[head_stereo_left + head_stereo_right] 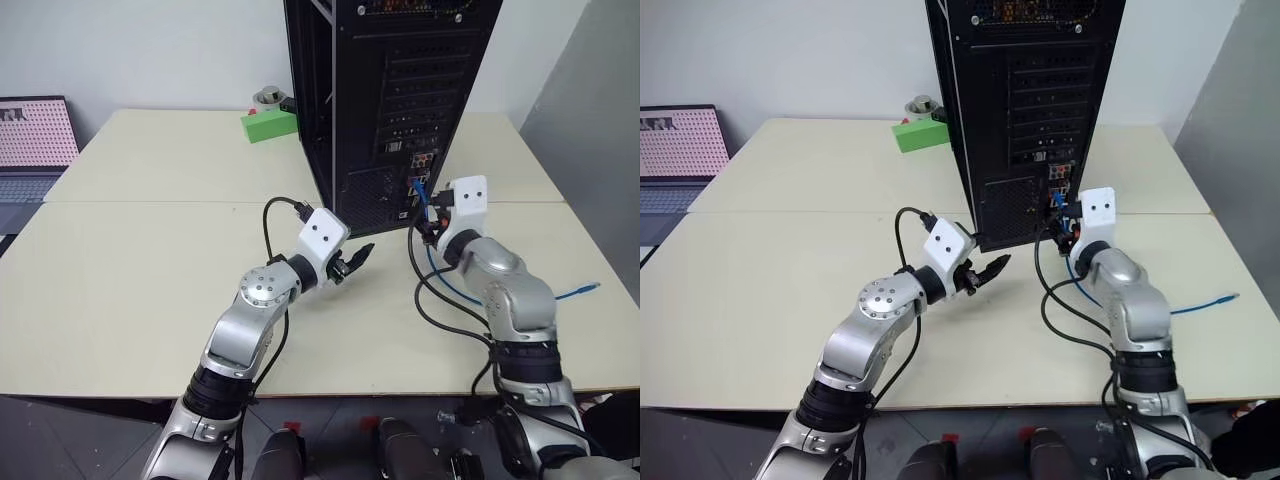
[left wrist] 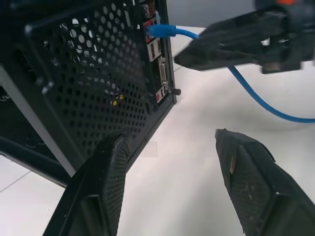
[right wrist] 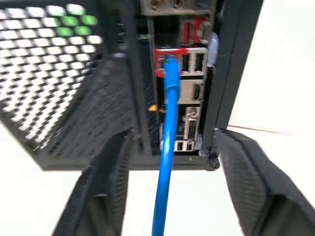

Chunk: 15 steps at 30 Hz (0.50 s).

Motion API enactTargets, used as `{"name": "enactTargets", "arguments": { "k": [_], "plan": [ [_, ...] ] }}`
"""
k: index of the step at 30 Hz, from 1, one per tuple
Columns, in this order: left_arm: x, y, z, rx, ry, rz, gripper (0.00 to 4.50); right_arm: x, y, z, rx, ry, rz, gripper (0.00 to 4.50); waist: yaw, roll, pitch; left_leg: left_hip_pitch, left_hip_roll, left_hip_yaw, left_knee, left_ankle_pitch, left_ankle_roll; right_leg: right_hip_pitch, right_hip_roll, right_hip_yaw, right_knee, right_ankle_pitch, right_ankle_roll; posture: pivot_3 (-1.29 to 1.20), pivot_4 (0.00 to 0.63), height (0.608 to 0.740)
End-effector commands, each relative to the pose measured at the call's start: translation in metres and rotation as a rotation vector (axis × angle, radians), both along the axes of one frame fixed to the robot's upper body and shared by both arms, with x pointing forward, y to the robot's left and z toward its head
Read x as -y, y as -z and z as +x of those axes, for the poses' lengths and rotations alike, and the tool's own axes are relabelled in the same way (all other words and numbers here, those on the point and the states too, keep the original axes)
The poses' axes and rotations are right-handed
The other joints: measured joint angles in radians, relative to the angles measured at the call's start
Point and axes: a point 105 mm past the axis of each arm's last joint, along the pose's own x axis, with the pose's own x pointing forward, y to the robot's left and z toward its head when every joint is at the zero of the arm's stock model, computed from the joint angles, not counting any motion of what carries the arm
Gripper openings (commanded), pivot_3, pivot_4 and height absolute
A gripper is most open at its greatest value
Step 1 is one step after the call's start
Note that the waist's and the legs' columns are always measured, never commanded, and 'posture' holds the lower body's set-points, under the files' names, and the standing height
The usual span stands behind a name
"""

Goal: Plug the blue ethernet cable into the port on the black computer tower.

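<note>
The black computer tower (image 1: pixel 400 90) stands upright at the back of the table, its rear panel facing me. The blue ethernet cable (image 3: pixel 167 147) has its plug seated in the port (image 3: pixel 170 64), a red-framed socket in the connector cluster. From there the cable hangs down and trails across the table to its free end (image 1: pixel 590 289) at the right. My right gripper (image 3: pixel 172 135) is open just in front of the port, with the cable running between its spread fingers and touching neither. My left gripper (image 1: pixel 355 258) is open and empty, low beside the tower's rear corner.
A green block (image 1: pixel 268 125) with a grey round object (image 1: pixel 267 96) behind it sits left of the tower. A laptop (image 1: pixel 35 150) is at the far left edge. Black robot cords (image 1: pixel 430 300) loop over the table near my right arm.
</note>
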Motion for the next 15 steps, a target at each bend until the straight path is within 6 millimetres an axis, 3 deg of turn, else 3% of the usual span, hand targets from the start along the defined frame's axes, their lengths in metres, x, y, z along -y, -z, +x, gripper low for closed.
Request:
{"name": "enactTargets", "arguments": {
  "k": [1, 4, 7, 15],
  "plan": [
    [-0.009, -0.019, -0.001, 0.037, 0.029, -0.008, 2.94, -0.007, -0.028, -0.026, 0.099, -0.169, -0.007, 3.77, 0.0, 0.0, 0.0, 0.0, 0.0, 0.0, 0.0, 0.0, 0.0, 0.0, 0.0, 0.0, 0.0, 0.0, 0.0, 0.0, 0.15, 0.74],
    [-0.02, -0.023, -0.002, 0.043, 0.05, 0.028, 2.94, -0.004, -0.033, -0.046, 0.101, -0.279, -0.028, 4.46, 0.003, 0.0, 0.0, 0.0, 0.0, -0.001, 0.0, 0.0, 0.0, 0.0, 0.0, 0.0, 0.0, 0.0, 0.0, 0.0, 0.15, 0.74],
    [-0.035, -0.027, 0.001, 0.035, 0.046, 0.03, 2.94, 0.0, -0.039, -0.064, 0.104, -0.38, -0.041, 4.46, 0.009, 0.0, 0.0, 0.0, 0.0, 0.0, 0.0, 0.0, 0.0, 0.0, 0.0, 0.0, 0.0, 0.0, 0.0, 0.0, 0.15, 0.74],
    [-0.07, -0.033, -0.001, 0.018, 0.06, 0.056, 2.94, 0.033, -0.051, -0.081, 0.097, -0.418, -0.057, 4.46, 0.016, 0.0, 0.0, 0.0, 0.0, 0.0, 0.0, 0.0, 0.0, 0.0, 0.0, -0.001, -0.001, 0.0, 0.0, 0.0, 0.15, 0.74]
  ]
}}
